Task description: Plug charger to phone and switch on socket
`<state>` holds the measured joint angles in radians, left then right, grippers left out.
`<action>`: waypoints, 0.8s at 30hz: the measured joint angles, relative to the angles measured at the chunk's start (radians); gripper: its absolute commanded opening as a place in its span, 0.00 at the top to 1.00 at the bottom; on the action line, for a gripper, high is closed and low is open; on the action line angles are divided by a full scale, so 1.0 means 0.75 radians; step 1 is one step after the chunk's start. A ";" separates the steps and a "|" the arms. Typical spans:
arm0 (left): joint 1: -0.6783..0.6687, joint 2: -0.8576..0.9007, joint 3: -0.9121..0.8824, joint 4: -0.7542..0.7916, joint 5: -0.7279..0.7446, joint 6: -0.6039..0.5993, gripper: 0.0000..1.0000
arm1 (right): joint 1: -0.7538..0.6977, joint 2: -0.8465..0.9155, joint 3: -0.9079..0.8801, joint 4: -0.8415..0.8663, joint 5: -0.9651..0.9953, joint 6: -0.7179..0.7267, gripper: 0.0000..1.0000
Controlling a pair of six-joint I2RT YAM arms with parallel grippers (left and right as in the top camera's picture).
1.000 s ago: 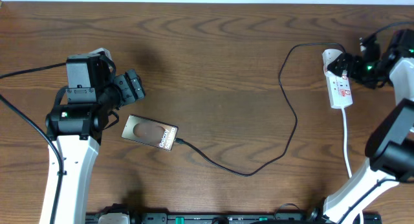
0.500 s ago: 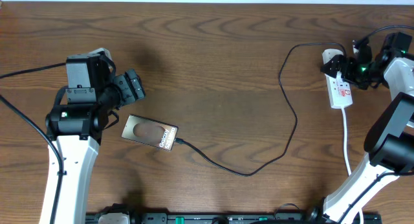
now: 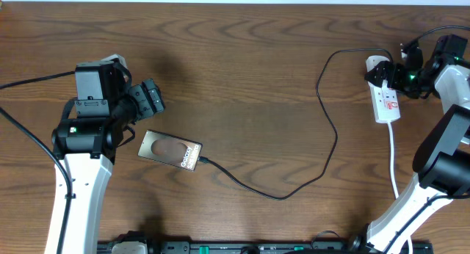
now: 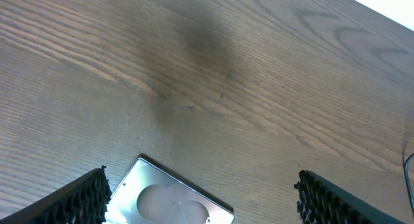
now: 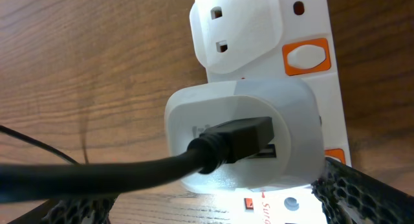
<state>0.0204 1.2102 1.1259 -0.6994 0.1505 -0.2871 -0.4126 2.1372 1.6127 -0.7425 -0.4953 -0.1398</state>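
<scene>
Already the charger (image 3: 336, 139) is being shown joined to the phone (image 3: 170, 151) at 8 o'clock. The socket (image 3: 387, 103) at 2 o'clock is being hovered over by the right gripper (image 3: 389, 74), fingers wide, so pressing its switch (image 5: 304, 56) is probably being left to do. The left gripper (image 3: 154, 98) is being held wide near the phone.
</scene>
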 measured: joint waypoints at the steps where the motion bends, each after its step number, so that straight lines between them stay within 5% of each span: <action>1: 0.000 0.000 0.000 0.000 0.000 0.000 0.10 | 0.000 0.000 0.000 0.001 0.005 -0.001 0.01; 24: 0.000 0.000 0.000 0.000 0.000 0.000 0.10 | 0.046 0.000 0.000 0.023 0.081 0.001 0.01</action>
<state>0.0204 1.2102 1.1259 -0.6994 0.1505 -0.2871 -0.3782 2.1372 1.6127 -0.7250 -0.4343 -0.1390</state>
